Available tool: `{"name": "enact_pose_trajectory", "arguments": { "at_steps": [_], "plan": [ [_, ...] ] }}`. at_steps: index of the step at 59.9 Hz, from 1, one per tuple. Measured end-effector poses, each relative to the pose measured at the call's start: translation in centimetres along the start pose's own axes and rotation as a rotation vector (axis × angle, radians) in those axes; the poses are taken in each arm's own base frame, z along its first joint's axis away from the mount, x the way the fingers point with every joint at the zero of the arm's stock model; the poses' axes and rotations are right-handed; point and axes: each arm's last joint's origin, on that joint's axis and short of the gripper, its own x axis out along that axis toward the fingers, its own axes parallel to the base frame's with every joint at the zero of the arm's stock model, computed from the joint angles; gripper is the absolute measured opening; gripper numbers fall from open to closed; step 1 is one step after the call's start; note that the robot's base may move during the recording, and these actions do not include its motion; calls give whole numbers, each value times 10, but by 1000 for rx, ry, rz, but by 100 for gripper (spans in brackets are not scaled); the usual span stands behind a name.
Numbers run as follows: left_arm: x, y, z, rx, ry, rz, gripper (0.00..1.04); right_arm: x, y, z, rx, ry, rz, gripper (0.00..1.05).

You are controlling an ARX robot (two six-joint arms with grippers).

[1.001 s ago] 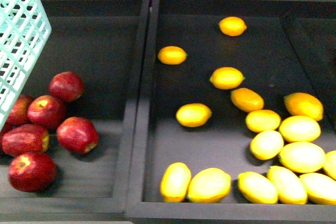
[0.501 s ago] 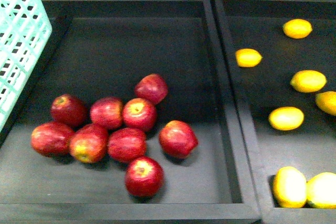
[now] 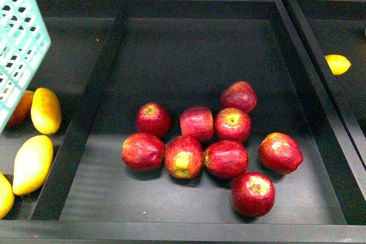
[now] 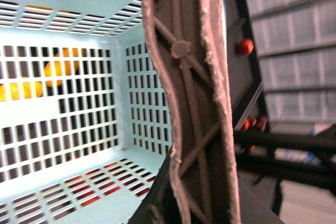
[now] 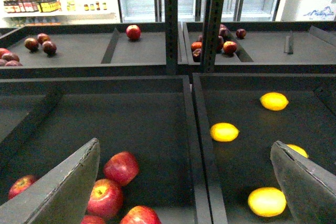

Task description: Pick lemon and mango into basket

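Apples (image 3: 184, 156) in centre bin (image 3: 194, 55); mangoes (image 3: 46, 110) in left bin (image 3: 74, 44), below basket (image 3: 23, 32); lemon (image 3: 337, 64) in right bin (image 3: 343, 32).

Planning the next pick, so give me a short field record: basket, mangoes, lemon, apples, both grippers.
basket: far left in front view, tilted; no fruit seen inside from left wrist view
mangoes: at least three, left compartment, near the basket
lemon: one at front view's right edge, in right tray; more lemons in right wrist view
apples: nine, clustered in middle tray
right gripper: open, empty, above the trays
left gripper: closed; holding the basket
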Motion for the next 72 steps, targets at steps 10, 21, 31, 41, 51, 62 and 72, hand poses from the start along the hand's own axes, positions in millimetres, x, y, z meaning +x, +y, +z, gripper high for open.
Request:
{"name": "enact_pose_trajectory", "arguments": {
  "at_steps": [10, 21, 31, 41, 51, 62, 72],
  "plan": [
    [38, -22, -27, 180, 105, 9, 5, 0, 0, 0, 0, 0, -2, 96],
    [66, -63, -63, 246, 207, -97, 5, 0, 0, 0, 0, 0, -3, 96],
    [84, -85, -108, 302, 347, -140, 5, 0, 0, 0, 0, 0, -3, 96],
    [93, -99, -147, 354, 459, -181, 5, 0, 0, 0, 0, 0, -3, 96],
    [80, -110, -175, 437, 574, -287, 5, 0, 0, 0, 0, 0, -3, 96],
    [63, -112, -199, 496, 699, -368, 5, 0, 0, 0, 0, 0, -3, 96],
    [63, -112, -198, 502, 681, -363, 5, 0, 0, 0, 0, 0, -3, 96]
  ]
}}
